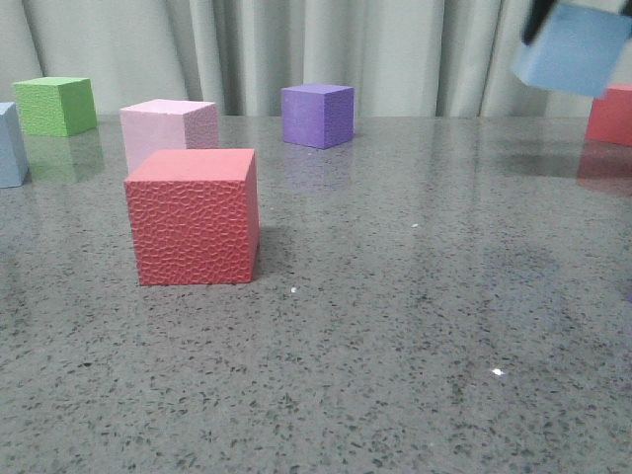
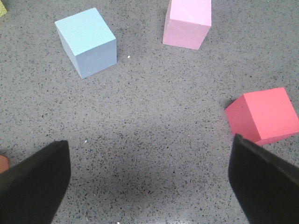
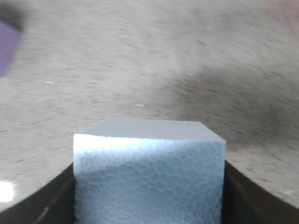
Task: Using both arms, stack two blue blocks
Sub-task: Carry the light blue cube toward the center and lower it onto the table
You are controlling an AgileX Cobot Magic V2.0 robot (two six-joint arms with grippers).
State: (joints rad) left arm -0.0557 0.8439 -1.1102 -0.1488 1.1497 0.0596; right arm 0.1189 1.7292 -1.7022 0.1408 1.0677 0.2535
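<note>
Blue block (image 3: 149, 172) hangs clamped in the right end effector (image 3: 149, 196), high at the front view's right edge, almost wholly in view; second blue block (image 2: 86, 42) sits on the tabletop (image 2: 154, 116) beyond the spread left end effector (image 2: 149, 182)

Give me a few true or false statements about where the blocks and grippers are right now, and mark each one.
1. The right gripper holds a blue block above the table. True.
2. The left gripper is shut on a block. False: it is open, holding nothing.
3. The second blue block rests on the table. True.
4. The purple block sits on top of the big red block. False: it stands alone, farther back.
</note>
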